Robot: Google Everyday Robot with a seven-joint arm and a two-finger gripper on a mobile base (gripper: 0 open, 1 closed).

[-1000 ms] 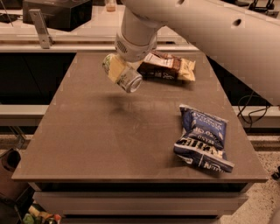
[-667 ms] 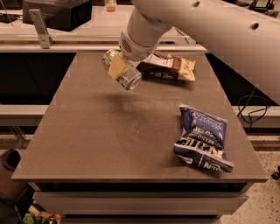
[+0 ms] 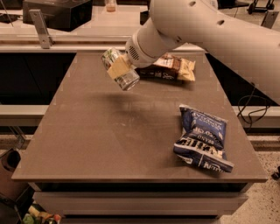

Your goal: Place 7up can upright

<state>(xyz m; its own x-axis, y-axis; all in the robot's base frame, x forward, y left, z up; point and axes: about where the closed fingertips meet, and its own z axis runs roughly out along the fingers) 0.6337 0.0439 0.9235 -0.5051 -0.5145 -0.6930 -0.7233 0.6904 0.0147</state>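
The 7up can (image 3: 124, 74) is a small silver can held tilted in the air above the far left part of the brown table (image 3: 96, 135). My gripper (image 3: 118, 69) is shut on the can, with a cream-coloured finger (image 3: 117, 68) across its side. The white arm reaches in from the upper right. The can's shadow falls on the table just below it.
A blue chip bag (image 3: 202, 136) lies on the right side of the table near the front. A brown-and-cream snack bag (image 3: 169, 68) lies at the far edge, partly behind the arm. A counter with a dark box (image 3: 57, 12) stands behind the table.
The arm has barely moved with the can in the gripper. The can stays tilted. The bags have not moved.
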